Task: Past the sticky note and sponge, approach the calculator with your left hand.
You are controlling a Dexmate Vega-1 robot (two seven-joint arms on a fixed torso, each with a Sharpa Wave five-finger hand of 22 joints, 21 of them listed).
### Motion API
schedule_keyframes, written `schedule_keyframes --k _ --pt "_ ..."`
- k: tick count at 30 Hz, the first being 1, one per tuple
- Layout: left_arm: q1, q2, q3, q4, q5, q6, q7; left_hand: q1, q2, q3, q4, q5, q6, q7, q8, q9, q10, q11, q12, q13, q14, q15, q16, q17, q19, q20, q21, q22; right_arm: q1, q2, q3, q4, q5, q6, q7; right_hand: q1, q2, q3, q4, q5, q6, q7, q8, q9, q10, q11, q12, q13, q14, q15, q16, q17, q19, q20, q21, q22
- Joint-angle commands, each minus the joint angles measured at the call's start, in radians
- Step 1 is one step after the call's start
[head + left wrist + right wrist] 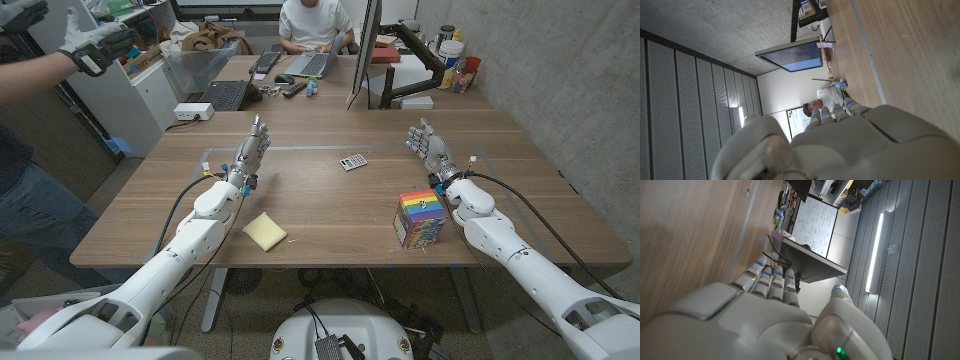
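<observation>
A small grey calculator (353, 162) lies on the wooden table (330, 205) near its middle. My left hand (250, 152) is raised over the table to the calculator's left, fingers straight and apart, holding nothing. A yellow sticky note pad (265, 231) lies nearer the front edge than that hand. A rainbow-striped sponge block (421, 217) stands at the front right. My right hand (432, 151) is held up beyond the sponge, fingers extended and empty. The backs of both hands show in the wrist views: left hand (840, 145), right hand (765, 320).
A monitor on an arm (366, 50), laptops (310, 64) and clutter stand on the far table, where a person (313, 22) sits. Another person's gloved arm (60, 50) reaches in at the far left. A concrete wall runs along the right.
</observation>
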Motion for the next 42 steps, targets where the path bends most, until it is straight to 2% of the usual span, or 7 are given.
schedule_keyframes --k 1,11,22,42 --pt "-0.002 -0.002 -0.005 0.009 0.004 0.000 -0.006 0.011 0.002 -0.007 -0.001 0.007 -0.006 -0.002 0.005 0.004 -0.007 0.000 0.006 0.003 -0.007 -0.001 0.004 0.004 -0.006 -0.070 0.007 0.004 0.016 -0.014 -0.028 0.001 -0.004 0.004 -0.022 0.007 -0.002 0.006 -0.001 0.007 0.010 -0.004 0.006 0.005 0.011 0.002 0.006 0.002 0.007 -0.001 0.007 0.003 0.008 -0.010 0.005 0.005" --pt "0.004 0.001 -0.011 0.000 -0.001 0.005 -0.009 0.015 0.005 -0.008 -0.003 0.010 -0.001 -0.001 0.006 0.005 0.005 0.002 0.009 0.003 0.008 0.000 0.008 0.003 0.005 -0.065 0.010 0.003 0.015 -0.013 -0.040 0.013 0.012 0.023 -0.032 0.007 -0.001 0.006 -0.001 0.007 0.012 -0.005 0.006 0.005 0.011 0.001 0.005 0.002 0.007 -0.001 0.007 0.003 0.007 -0.009 0.004 0.005" --pt "0.010 0.013 -0.011 -0.012 0.010 0.012 -0.001 0.022 0.008 -0.010 -0.006 0.013 0.015 0.001 0.010 0.005 0.020 0.001 0.013 0.003 0.025 0.000 0.012 0.003 0.020 -0.062 0.014 0.003 0.017 -0.036 -0.047 0.003 0.016 0.032 -0.035 0.006 -0.001 0.004 -0.002 0.006 0.015 -0.008 0.007 0.005 0.011 -0.001 0.005 0.002 0.008 -0.001 0.006 0.003 0.005 -0.006 0.004 0.005" --pt "0.027 0.029 -0.008 -0.049 0.036 0.022 0.034 0.033 0.012 -0.011 -0.012 0.017 0.026 0.000 0.011 0.005 0.032 0.002 0.014 0.003 0.032 -0.002 0.010 0.003 0.023 -0.061 0.011 0.002 0.061 -0.047 -0.060 0.048 0.032 0.043 0.012 0.006 0.000 0.003 -0.003 0.006 0.024 -0.014 0.008 0.005 0.018 -0.006 0.006 0.002 0.016 -0.008 0.008 0.003 0.019 -0.010 0.009 0.005"
